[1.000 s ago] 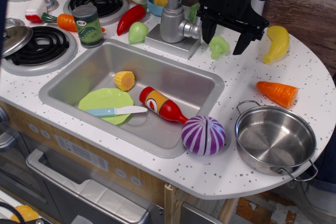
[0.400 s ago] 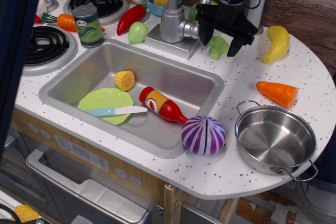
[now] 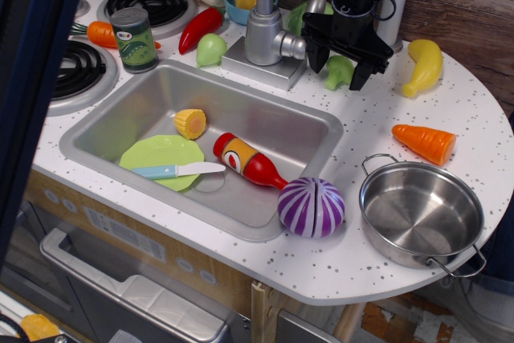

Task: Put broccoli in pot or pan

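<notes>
The broccoli (image 3: 338,72) is a small light-green piece standing on the white counter behind the sink, right of the faucet. My gripper (image 3: 337,64) is black, comes down from above and is open. One finger (image 3: 316,55) is on the broccoli's left and one on its right, so the jaws straddle it without closing on it. The pot (image 3: 421,213) is a shallow shiny steel pot with wire loop handles. It stands empty at the counter's front right, well away from the gripper.
The sink (image 3: 265,122) holds a ketchup bottle (image 3: 245,159), corn (image 3: 190,123) and a green plate with a knife (image 3: 163,160). A purple onion (image 3: 312,206) sits left of the pot. A carrot (image 3: 425,143), banana (image 3: 424,66) and faucet (image 3: 263,26) are nearby. A dark blurred bar (image 3: 28,78) covers the left edge.
The gripper has moved down until its fingers stand on either side of the broccoli. The dark blur at the left edge has grown wider.
</notes>
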You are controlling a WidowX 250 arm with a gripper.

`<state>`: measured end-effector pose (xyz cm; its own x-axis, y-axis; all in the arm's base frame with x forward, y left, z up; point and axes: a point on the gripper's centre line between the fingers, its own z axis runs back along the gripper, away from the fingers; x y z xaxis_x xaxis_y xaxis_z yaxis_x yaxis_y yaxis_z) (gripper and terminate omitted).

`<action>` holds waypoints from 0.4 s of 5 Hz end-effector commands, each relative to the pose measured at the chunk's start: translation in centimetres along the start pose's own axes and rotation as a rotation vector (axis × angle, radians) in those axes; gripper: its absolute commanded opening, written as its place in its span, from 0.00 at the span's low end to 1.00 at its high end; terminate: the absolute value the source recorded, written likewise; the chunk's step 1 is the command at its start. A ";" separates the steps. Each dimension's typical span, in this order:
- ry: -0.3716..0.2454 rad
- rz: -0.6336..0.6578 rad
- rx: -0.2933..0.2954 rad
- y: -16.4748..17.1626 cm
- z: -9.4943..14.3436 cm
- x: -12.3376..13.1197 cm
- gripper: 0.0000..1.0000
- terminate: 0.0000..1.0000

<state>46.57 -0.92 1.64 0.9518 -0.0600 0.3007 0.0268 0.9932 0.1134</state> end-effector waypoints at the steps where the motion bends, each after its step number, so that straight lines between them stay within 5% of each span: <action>1: -0.059 -0.007 -0.032 0.8 0.6 1.5 1.00 0.00; 2: -0.059 0.007 -0.038 0.2 0.3 1.4 1.00 0.00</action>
<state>47.22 -1.11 1.40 0.9458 -0.0509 0.3209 0.0274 0.9966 0.0775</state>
